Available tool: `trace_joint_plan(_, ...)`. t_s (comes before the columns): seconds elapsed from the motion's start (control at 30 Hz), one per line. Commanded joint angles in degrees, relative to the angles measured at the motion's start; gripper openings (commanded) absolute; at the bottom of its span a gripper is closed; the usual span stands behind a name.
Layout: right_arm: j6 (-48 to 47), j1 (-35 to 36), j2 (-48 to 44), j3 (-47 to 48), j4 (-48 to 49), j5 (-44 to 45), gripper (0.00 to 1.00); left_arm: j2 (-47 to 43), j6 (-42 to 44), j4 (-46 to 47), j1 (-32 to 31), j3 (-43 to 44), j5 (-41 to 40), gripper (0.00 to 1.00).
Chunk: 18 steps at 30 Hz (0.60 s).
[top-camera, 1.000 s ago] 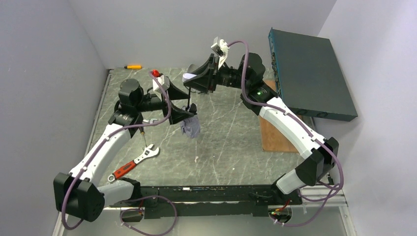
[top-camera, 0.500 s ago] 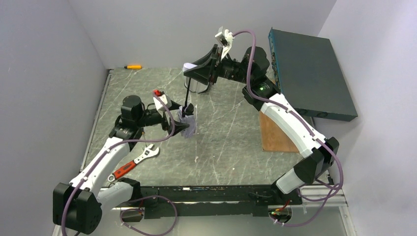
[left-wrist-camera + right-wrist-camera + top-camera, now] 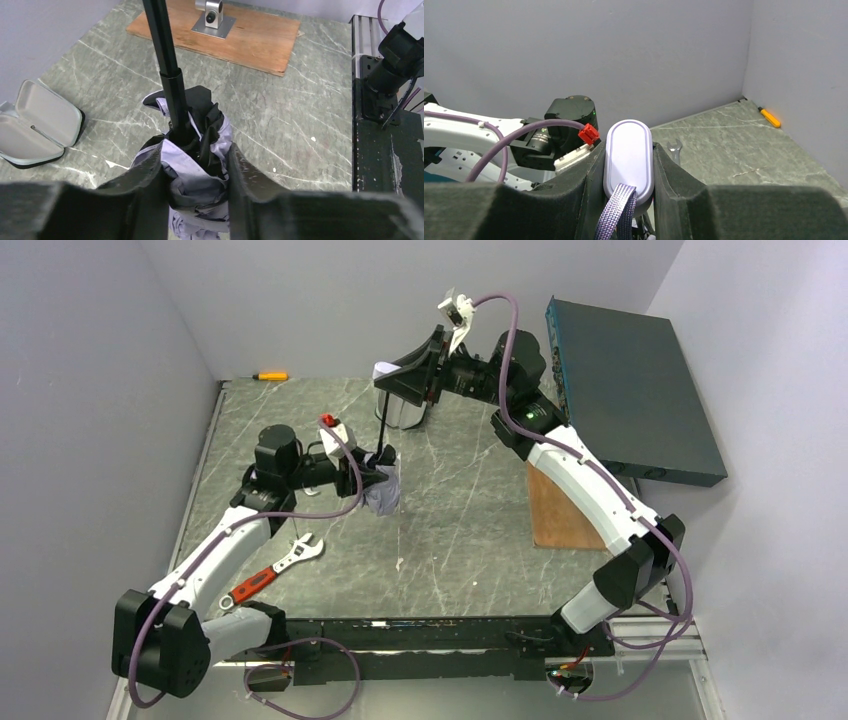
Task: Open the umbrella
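On the marble-patterned table (image 3: 460,540), a red-handled wrench (image 3: 272,571) lies at about 8 o'clock from the umbrella (image 3: 383,496), which sits near the middle of the table. The umbrella is not opened. Its canopy is a crumpled bundle of pale lilac-white cloth with black folds showing at the top, and it hangs downward. Whether its lower end touches the table cannot be told. The left gripper (image 3: 196,172) comes in from 9 o'clock and is clamped on the umbrella. Its dark fingers (image 3: 150,175) press the cloth on both sides, just below where the thin black shaft (image 3: 167,60) enters the bundle. The shaft runs toward 12 o'clock, slightly tilted, up to the pale oval handle (image 3: 629,160), which has a woven purple strap (image 3: 616,215) hanging from it. The right gripper (image 3: 629,165) reaches in from 3 o'clock and is closed tight on the handle, a pad flat against each long side. An open grey case (image 3: 35,125) lies on the table beyond the bundle. At 3 o'clock is a wooden board (image 3: 550,520) with a metal fitting (image 3: 212,12) on it. A dark teal box (image 3: 630,390) leans at 2 o'clock, and a yellow screwdriver (image 3: 268,375) lies in the far corner at 11 o'clock.
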Motion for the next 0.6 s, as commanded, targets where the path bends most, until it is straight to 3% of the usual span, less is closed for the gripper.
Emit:
trace_joint_plan(0.0,4.23,-0.38,-1.27,4.2,5.92,1.53,0.0,1.84,0.98,0.03,-0.36,-0.28,0.08,0.2)
trace_joint_plan(0.13,4.39,-2.12,0.72,8.61,4.51,1.33,0.0,4.62,10.24,-12.31,-0.8,-0.17,0.19,0.02)
trace_joint_plan(0.27,8.2,-6.27,4.17,18.66,2.89,-0.54,0.0,6.65,21.82,-19.83,-0.8,-5.26,-3.25,0.0)
trace_joint_plan(0.57,13.49,-10.2,9.04,33.47,3.58,-0.35,0.0,10.8,18.29,-24.22,-1.12,-2.54,-6.35,0.0)
